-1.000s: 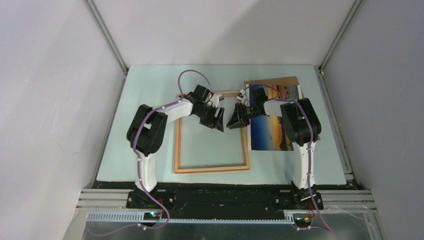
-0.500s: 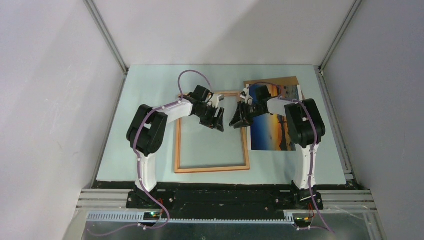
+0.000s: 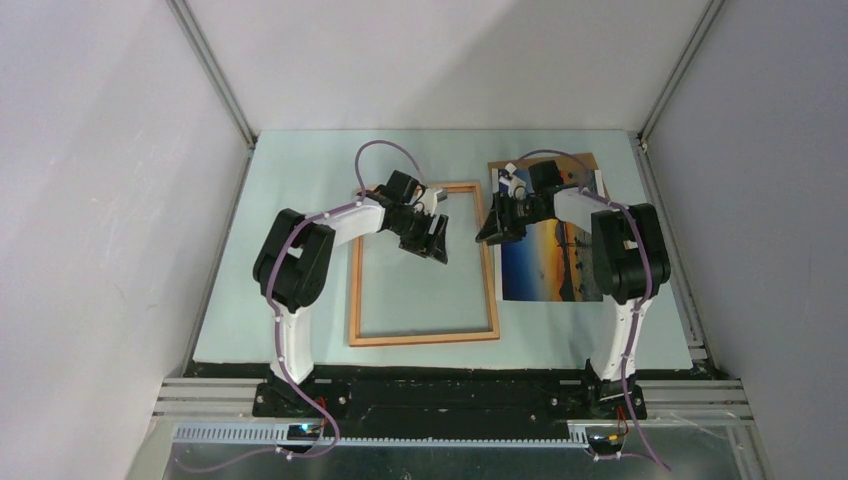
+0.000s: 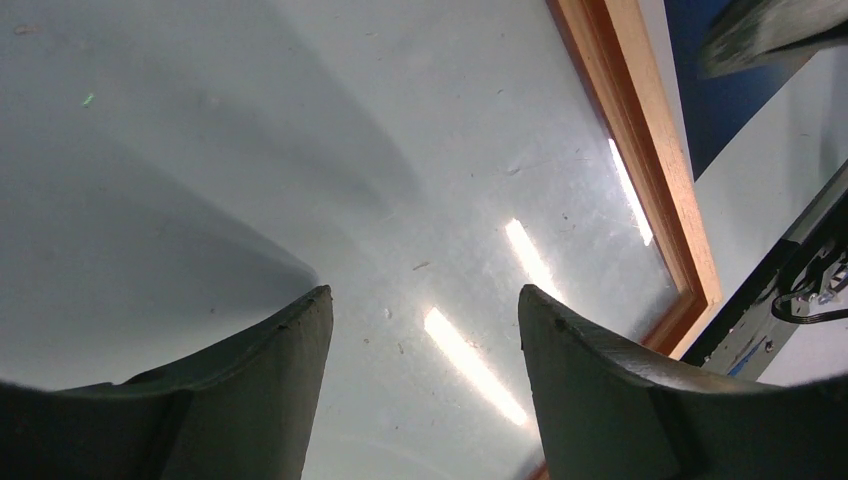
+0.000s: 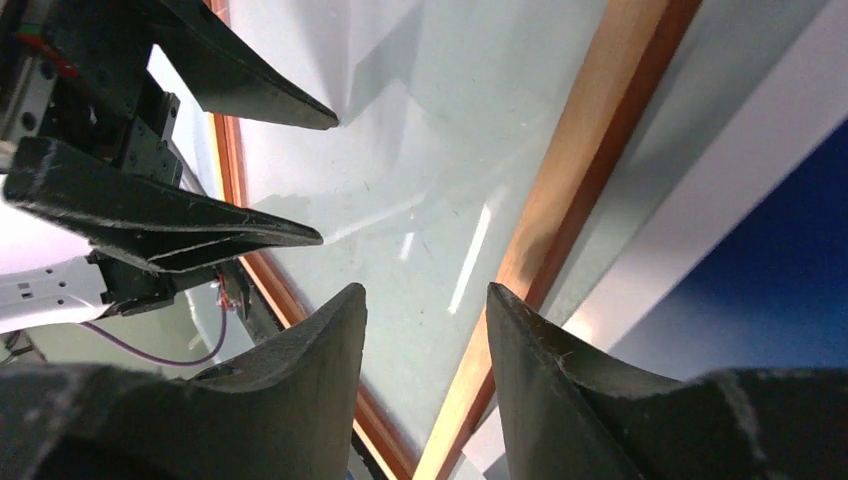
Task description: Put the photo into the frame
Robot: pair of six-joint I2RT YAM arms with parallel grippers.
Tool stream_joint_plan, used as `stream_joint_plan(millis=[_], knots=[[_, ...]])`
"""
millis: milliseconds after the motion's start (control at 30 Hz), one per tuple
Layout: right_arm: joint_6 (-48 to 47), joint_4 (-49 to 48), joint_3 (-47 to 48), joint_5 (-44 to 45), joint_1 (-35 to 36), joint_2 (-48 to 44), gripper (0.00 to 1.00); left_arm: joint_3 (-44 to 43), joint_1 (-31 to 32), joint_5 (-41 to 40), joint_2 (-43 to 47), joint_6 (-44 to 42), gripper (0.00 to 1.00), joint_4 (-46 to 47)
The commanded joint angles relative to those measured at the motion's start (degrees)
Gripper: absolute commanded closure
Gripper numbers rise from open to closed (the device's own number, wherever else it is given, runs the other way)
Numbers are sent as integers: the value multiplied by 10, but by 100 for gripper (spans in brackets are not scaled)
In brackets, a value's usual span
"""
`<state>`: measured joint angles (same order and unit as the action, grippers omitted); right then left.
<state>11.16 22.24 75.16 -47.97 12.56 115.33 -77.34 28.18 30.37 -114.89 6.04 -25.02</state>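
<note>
barely begun: see photo (image 3: 548, 265) lying flat just right of frame (image 3: 425, 338), not in it. see left gripper (image 4: 424, 300) wide open over pane, right gripper (image 5: 425, 295) part open over right rail, both empty. left to do: grasp, shift, seat.

left pincer (image 3: 434, 246) agape, right pincer (image 3: 491, 233) parted (narrower)

We see a pale blue-green table (image 3: 300, 200) filling the middle of the top view. A thin orange-brown wooden frame (image 3: 425, 338) lies flat at its centre, long sides running up the picture, and the table shows through its pane. Just to its right a sunset photo (image 3: 545, 270) lies face up on a brown board (image 3: 575, 160), which peeks out along the photo's upper edge.
</note>
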Motion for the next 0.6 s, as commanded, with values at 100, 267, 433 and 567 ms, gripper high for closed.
stream_joint_plan(millis=[100,267,433,567], knots=[[-58,35,10,37,-17,-68,48,-1,-6,-7,7,0,26,2],[-75,35,1,51,-20,-100,47,-2,-7,-6,12,1,26,2],[-118,45,-7,96,-10,-146,47,-4,-13,-6,38,1,23,2],[-176,51,-25,148,9,-184,46,2,-18,-25,73,-10,19,2]])
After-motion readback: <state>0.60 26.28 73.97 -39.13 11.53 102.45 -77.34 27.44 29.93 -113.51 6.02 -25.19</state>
